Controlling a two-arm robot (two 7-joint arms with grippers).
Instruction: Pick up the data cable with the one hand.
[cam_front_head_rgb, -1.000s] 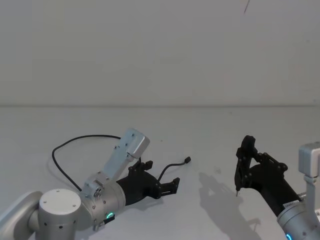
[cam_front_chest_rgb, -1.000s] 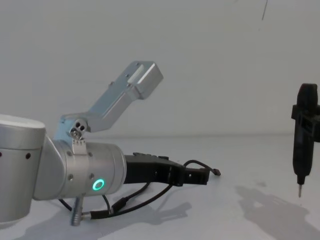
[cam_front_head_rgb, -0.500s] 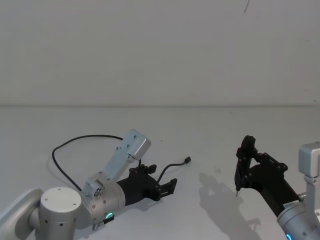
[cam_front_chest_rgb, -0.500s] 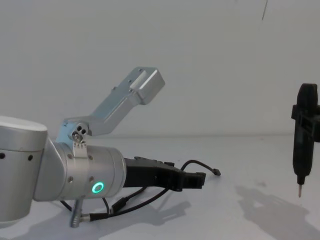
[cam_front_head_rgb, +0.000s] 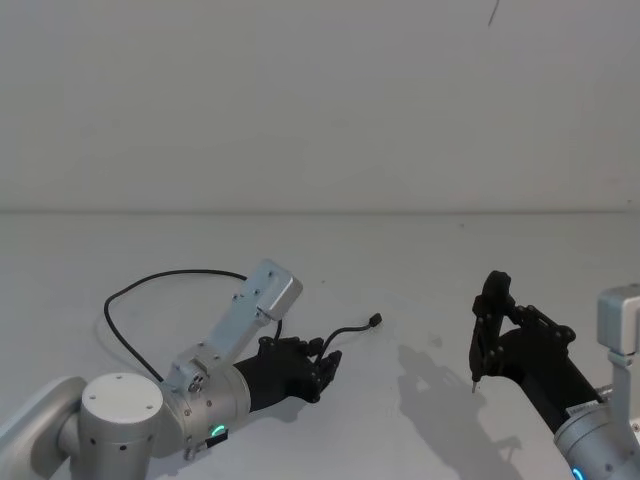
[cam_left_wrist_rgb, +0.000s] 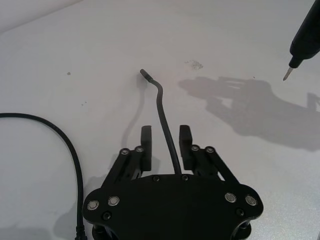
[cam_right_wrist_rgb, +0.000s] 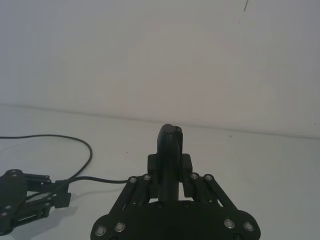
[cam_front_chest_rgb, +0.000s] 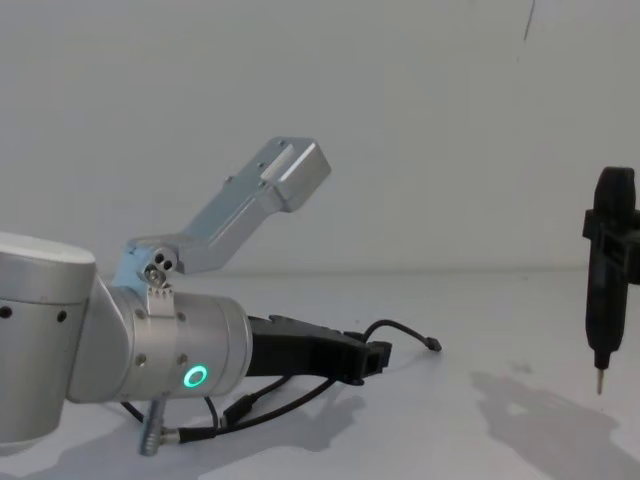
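The left gripper (cam_left_wrist_rgb: 165, 135) lies low over the table (cam_front_head_rgb: 420, 260), and its fingers (cam_left_wrist_rgb: 146, 137) have drawn in markedly over the past second, from a wide spread to a narrow gap. The data cable (cam_left_wrist_rgb: 164, 112) runs lengthwise through that gap. It enters under the palm, passes between the two fingertips, and carries on beyond them to its small plug (cam_left_wrist_rgb: 143, 73) well ahead of the jaws. The left wrist view still shows a sliver of table on each side of the cable, so the jaws are narrowed but unclenched, and no grip is confirmed. The rest of the cable trails behind the palm and loops out wide to one side. Judgement: the closing stroke is under way and correctly centred. The pickup stands at the point of clamping, with the lift not yet begun. The thin cable could slip under the fingertips if they ride above it. The right gripper (cam_right_wrist_rgb: 170, 172) hangs well apart from the left jaws, clenched on a pointed tool (cam_front_head_rgb: 483, 330), tip down, and takes no part.
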